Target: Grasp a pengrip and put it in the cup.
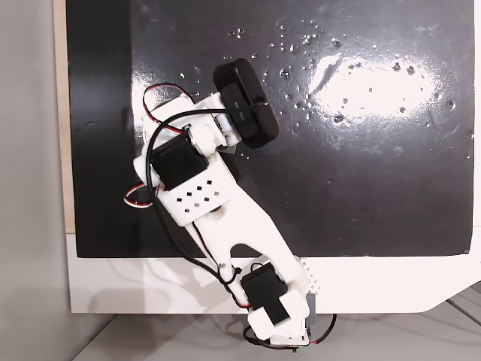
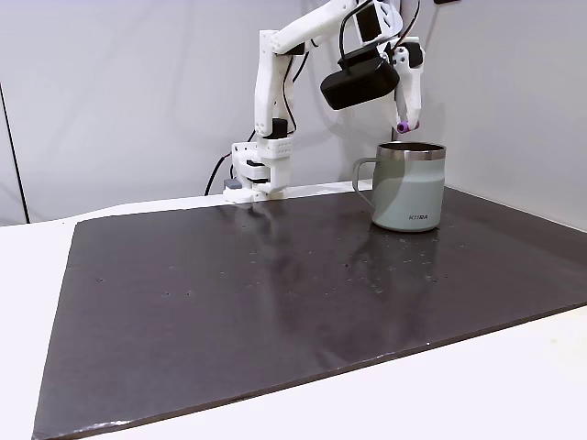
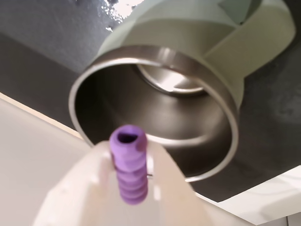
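Observation:
The pengrip [image 3: 129,169], a small purple ribbed tube, stands upright between my white fingers [image 3: 169,188] in the wrist view, its hollow end facing the camera. My gripper [image 3: 130,153] is shut on it. Right below lies the open mouth of the silvery cup [image 3: 155,61], with its shiny bottom showing. In a fixed view from the side, the gripper [image 2: 404,117] hangs just above the rim of the cup [image 2: 408,188] with the pengrip [image 2: 402,125] at its tip. The cup's pale handle [image 2: 363,179] points left there.
The cup stands on a dark glossy mat [image 2: 275,302] on a white table [image 2: 514,385]. The arm's base [image 2: 261,170] is behind the mat, left of the cup. From above, the black camera head [image 1: 246,104] and white arm [image 1: 203,195] reach over the mat's left part.

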### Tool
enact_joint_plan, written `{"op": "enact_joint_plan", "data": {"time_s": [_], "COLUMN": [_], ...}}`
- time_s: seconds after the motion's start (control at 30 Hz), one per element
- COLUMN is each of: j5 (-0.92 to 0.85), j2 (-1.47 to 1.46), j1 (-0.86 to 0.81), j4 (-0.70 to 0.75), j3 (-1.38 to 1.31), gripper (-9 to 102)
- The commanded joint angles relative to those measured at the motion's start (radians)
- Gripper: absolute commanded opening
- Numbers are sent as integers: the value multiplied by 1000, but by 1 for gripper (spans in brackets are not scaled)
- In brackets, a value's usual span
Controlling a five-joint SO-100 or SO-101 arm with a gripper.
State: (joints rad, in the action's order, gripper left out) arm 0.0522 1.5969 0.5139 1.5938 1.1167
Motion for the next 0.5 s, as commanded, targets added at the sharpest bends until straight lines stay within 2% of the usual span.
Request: {"op": "enact_joint_plan", "data": {"time_s": [0.0,0.1,0.17,0.47], "j5": [9,6,6,6], "j2": [9,14,14,20], "j1": [9,9,6,2], "j4": [-14,-11,-6,5], "j3": [-58,-55,-55,-57], "gripper": [2,15,20,20]}}
